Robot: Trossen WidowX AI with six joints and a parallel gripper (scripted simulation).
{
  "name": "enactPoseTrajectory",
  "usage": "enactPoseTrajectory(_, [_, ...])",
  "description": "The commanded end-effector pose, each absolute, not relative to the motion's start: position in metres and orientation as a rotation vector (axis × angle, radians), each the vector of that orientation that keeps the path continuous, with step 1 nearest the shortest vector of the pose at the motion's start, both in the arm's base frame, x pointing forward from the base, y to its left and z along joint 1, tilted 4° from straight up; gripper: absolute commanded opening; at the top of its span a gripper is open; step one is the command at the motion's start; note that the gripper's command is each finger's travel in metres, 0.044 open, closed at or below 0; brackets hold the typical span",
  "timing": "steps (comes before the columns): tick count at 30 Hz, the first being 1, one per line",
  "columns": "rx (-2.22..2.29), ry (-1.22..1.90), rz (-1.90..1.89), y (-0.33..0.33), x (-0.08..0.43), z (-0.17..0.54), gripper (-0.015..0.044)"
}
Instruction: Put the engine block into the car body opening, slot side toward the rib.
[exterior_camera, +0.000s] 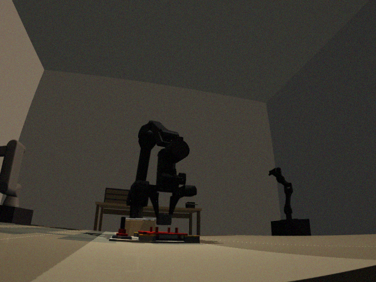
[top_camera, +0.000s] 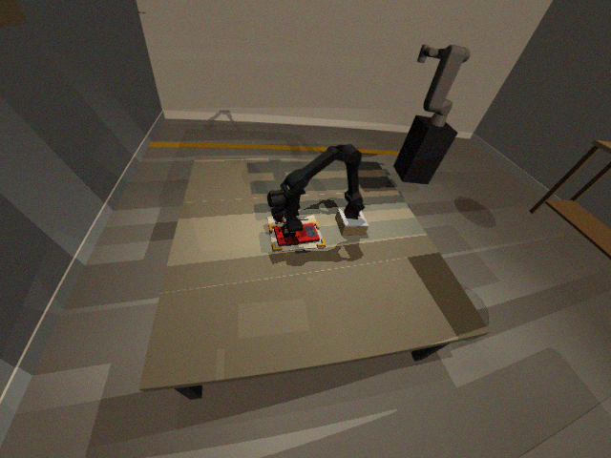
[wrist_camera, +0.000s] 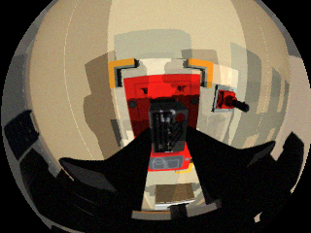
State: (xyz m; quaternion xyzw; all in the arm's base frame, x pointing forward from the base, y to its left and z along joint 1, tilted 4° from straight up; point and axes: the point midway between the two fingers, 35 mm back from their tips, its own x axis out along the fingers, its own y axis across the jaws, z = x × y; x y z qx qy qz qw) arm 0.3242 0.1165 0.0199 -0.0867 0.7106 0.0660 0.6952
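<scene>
My gripper is shut on the dark grey engine block. It holds the block roughly level, a little above the red car body; a gap shows between the block and the red pegs in the exterior view. In the wrist view the block hangs over the middle of the car body and covers most of the opening. The rib and the block's slot side cannot be made out.
Orange-and-black corner brackets hold the car body on a pale board. A red part with a black post stands beside the body. A tan box with a white top is by the arm's base.
</scene>
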Motion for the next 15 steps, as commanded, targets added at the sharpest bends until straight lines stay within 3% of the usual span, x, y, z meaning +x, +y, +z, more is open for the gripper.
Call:
enactPoseTrajectory(1, [-0.224, 1.587, 0.180, 0.1165, 0.3223, 0.0180, 0.0105])
enactPoseTrajectory(3, [-0.230, 1.587, 0.187, 0.1165, 0.3223, 0.0179, 0.0157])
enactPoseTrajectory(15, [-0.187, 1.590, 0.143, 0.1166, 0.3221, 0.0178, 0.0160])
